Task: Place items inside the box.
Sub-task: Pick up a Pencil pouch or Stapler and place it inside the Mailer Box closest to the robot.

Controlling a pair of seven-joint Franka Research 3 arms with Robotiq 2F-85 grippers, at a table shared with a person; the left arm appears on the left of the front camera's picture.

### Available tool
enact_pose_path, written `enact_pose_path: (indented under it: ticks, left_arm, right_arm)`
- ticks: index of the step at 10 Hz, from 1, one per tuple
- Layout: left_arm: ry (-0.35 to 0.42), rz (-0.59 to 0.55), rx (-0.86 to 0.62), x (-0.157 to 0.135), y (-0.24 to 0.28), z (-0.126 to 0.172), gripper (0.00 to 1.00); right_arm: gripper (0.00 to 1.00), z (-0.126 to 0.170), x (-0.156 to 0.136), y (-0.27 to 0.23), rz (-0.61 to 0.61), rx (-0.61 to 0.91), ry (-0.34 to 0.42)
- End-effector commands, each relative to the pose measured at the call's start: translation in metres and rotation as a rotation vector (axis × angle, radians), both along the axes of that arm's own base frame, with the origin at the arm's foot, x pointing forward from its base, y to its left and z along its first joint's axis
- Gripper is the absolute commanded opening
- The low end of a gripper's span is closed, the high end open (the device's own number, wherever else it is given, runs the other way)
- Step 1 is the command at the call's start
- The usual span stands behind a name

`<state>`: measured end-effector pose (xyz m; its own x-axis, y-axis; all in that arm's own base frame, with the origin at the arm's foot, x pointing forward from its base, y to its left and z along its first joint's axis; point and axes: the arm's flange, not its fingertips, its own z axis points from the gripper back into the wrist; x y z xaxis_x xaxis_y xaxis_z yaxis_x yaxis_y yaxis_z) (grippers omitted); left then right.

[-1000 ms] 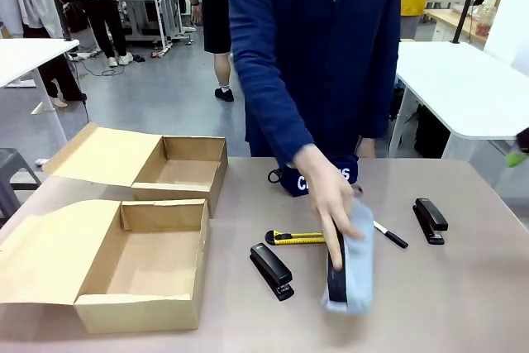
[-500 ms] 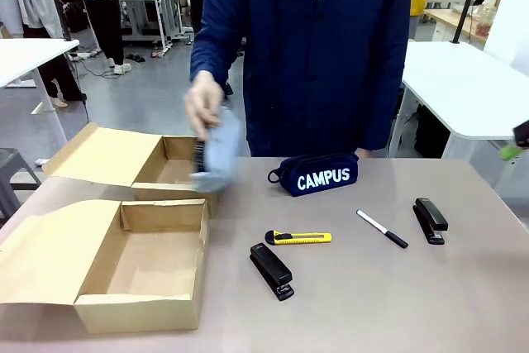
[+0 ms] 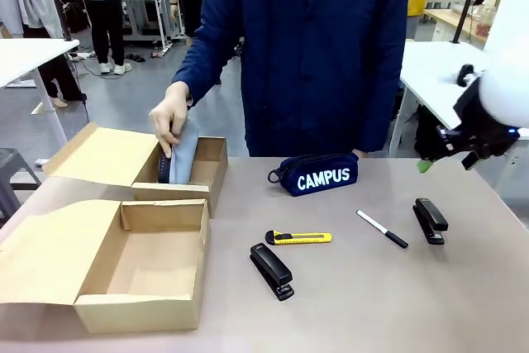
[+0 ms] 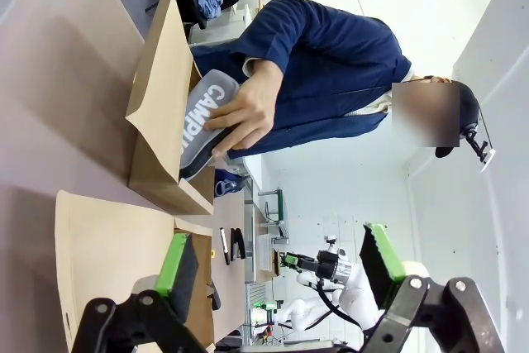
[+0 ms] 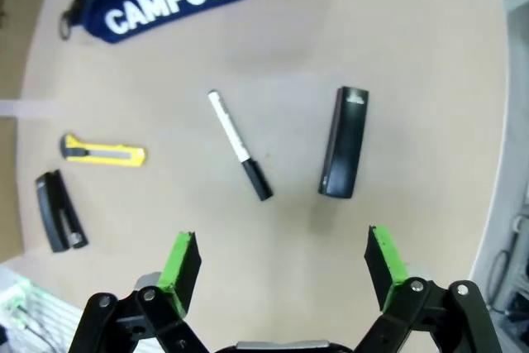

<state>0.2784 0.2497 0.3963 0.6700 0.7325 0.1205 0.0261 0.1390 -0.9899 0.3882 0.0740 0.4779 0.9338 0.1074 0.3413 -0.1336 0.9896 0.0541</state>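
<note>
A person's hand [image 3: 169, 117] holds the grey pencil case [image 3: 183, 155] on end inside the far cardboard box [image 3: 198, 173]; the left wrist view shows the case [image 4: 202, 117] under that hand. On the table lie the navy CAMPUS case [image 3: 318, 175], yellow utility knife [image 3: 299, 238], a black stapler [image 3: 271, 270], the thin black pen [image 3: 382, 228] and a second stapler [image 3: 431, 220]. My right gripper [image 3: 442, 161] hovers open above the table's right edge, looking down on the pen [image 5: 240, 156] and stapler [image 5: 344, 142]. My left gripper [image 4: 278, 258] is open and holds nothing.
A second open cardboard box [image 3: 132, 266] stands at the near left, its flap spread toward the table edge. White tables and other people are behind the person. Bare tabletop lies between the items and the near right edge.
The person lifted the grey pencil case from the table's middle right and carried it left into the far box. My right arm has come into the front view at the right.
</note>
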Motion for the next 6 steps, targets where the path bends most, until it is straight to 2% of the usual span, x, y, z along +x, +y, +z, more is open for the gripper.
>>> enact_pose_path:
  ticks: [1,3,4,6]
  left_arm:
    - [-0.018,-0.003,-0.002,-0.0017,-0.0014,0.0024,1.0]
    - [-0.018,-0.003,-0.002,-0.0017,-0.0014,0.0024,1.0]
    - [-0.018,-0.003,-0.002,-0.0017,-0.0014,0.0024,1.0]
    - [-0.018,-0.003,-0.002,-0.0017,-0.0014,0.0024,1.0]
  right_arm:
    - [1.0,0.0039,0.0229,-0.0074,-0.088,-0.074,0.04]
    - [1.0,-0.0021,0.0249,-0.0102,-0.124,-0.037,0.018]
    - [1.0,-0.0053,0.0184,-0.0045,-0.046,-0.052,0.028]
    - [1.0,-0.0053,0.0184,-0.0045,-0.046,-0.052,0.028]
